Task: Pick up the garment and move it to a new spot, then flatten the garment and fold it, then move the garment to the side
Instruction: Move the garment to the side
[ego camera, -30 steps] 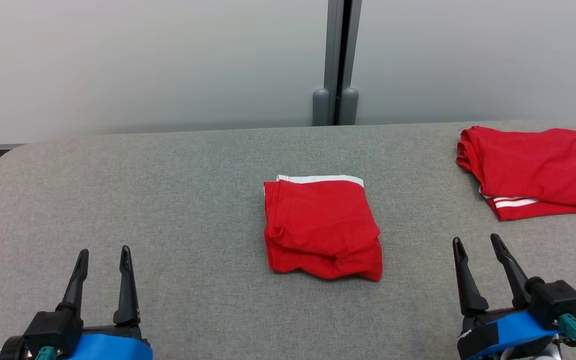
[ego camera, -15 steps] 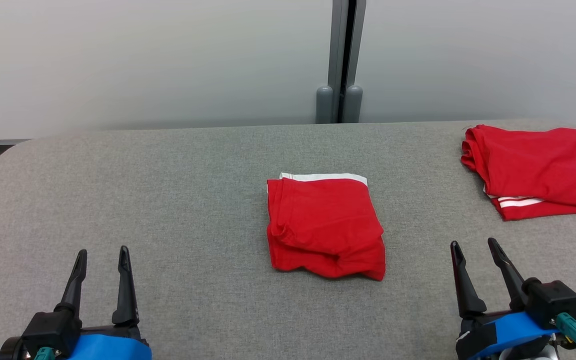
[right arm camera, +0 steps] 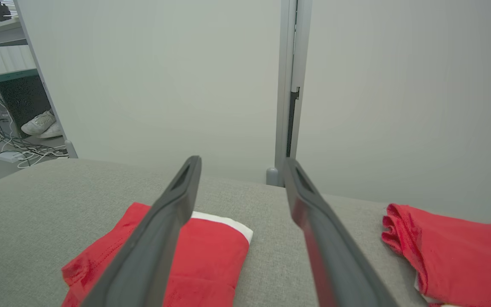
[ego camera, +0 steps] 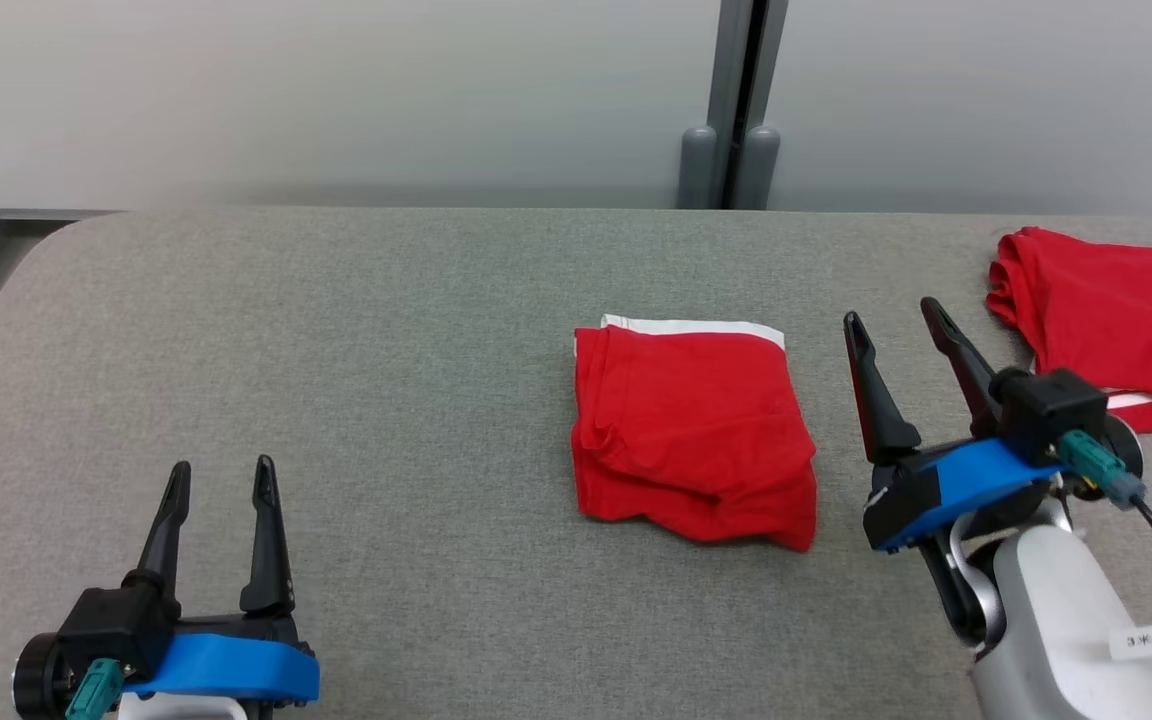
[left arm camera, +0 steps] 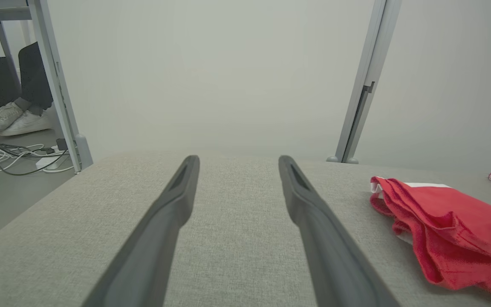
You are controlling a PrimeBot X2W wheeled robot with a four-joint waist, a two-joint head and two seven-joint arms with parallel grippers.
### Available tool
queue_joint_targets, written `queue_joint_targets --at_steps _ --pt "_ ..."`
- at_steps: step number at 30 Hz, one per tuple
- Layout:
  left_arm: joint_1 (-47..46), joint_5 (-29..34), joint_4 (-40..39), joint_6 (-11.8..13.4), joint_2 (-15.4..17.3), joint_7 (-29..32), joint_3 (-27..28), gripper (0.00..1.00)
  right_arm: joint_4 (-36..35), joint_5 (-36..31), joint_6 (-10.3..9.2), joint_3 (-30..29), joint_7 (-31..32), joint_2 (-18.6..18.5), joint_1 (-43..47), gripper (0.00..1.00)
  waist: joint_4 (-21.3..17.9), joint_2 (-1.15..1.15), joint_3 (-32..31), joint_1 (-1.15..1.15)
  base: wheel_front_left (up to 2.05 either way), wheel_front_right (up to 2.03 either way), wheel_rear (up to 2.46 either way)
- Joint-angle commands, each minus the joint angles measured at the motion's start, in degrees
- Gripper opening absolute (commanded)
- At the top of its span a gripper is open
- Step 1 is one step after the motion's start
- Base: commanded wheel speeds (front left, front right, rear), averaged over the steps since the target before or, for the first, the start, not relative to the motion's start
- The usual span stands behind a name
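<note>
Red garment (ego camera: 693, 440) folded, centre of table (ego camera: 356, 330) | fold judged done; move to side not yet done | right gripper (ego camera: 890, 312) just beside it, fingers apart, empty | left gripper (ego camera: 222, 465) apart, empty, well off | 2nd red garment (ego camera: 1116, 310) far right

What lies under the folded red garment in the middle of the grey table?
The folded red garment rests on the grey fabric-covered table. A white band peeks out at its far edge. Anything else beneath is covered.
</note>
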Motion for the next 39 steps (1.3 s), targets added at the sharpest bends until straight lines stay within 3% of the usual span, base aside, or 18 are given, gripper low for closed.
queue_joint_targets --at_steps 1,10,17,29,30,31,32,39 --pt "-1.34 -0.18 0.31 -0.20 0.02 -0.25 -0.32 1.00 1.57 0.10 0.00 0.09 0.54 -0.59 -1.88 1.00 1.05 0.00 0.82 -0.01 0.00 0.00 0.00" --pt "-3.54 -0.88 1.46 -0.38 -0.27 -0.25 -1.44 1.00 19.24 0.26 0.00 -0.30 3.59 -2.31 -9.88 1.00 5.02 0.00 2.42 -0.01 0.00 0.00 0.00" --pt "-4.31 -1.00 1.86 -0.46 -0.41 -0.25 -1.78 1.00 31.71 0.74 0.00 -0.66 2.35 -1.75 -12.04 1.00 6.48 0.00 3.55 -0.01 0.00 0.00 0.00" --pt "-5.95 -1.43 2.93 -0.42 -0.56 -0.25 -2.61 1.00 45.72 3.57 0.00 0.85 -0.22 -0.11 -15.98 1.00 7.24 0.00 4.57 -0.01 0.00 0.00 0.00" --pt "-6.04 -1.48 2.98 -0.42 -0.56 -0.25 -2.66 1.00 46.47 4.06 0.00 1.34 -0.46 0.06 -16.26 0.84 7.25 0.00 4.59 -0.01 0.00 0.00 0.00" --pt "-6.10 -1.52 3.00 -0.43 -0.58 -0.25 -2.69 1.00 47.01 4.66 0.01 1.70 -0.89 0.21 -16.57 0.29 7.24 0.00 4.65 -0.01 0.00 0.00 0.00" --pt "-6.17 -1.53 3.04 -0.43 -0.60 -0.25 -2.69 1.00 47.57 5.15 0.00 2.18 -1.15 0.29 -16.74 0.00 7.22 0.00 4.73 -0.01 0.00 0.00 0.00" --pt "-6.12 -2.13 2.52 -0.44 -0.74 -0.25 -2.22 1.00 47.72 8.84 0.00 6.93 -4.04 0.40 -17.26 0.00 5.57 0.00 5.44 -0.01 0.00 0.00 0.00"
